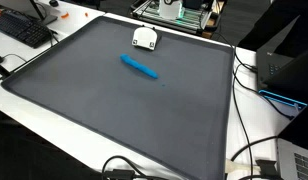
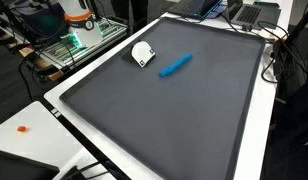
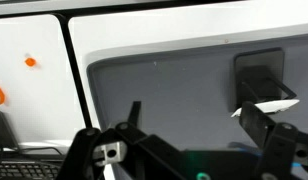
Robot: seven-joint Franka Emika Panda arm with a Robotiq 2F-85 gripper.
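Upper centre of both exterior views: a slim blue plastic marker (image 1: 140, 67) (image 2: 175, 66) lies flat and slantwise on the dark grey fabric mat (image 1: 114, 120), near but apart from a small white rounded plastic object (image 1: 144, 38) closer to the mat's top edge — probably laid loose for reach from above. Bottom of the wrist view: the black jaws stand wide apart and empty above the dark grey mat — touching neither thing.

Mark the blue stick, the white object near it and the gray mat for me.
blue stick (image 1: 140, 67): exterior view, middle of its length.
white object (image 2: 142, 54): exterior view, centre of its body.
gray mat (image 2: 144, 120): exterior view, bare patch in its middle.
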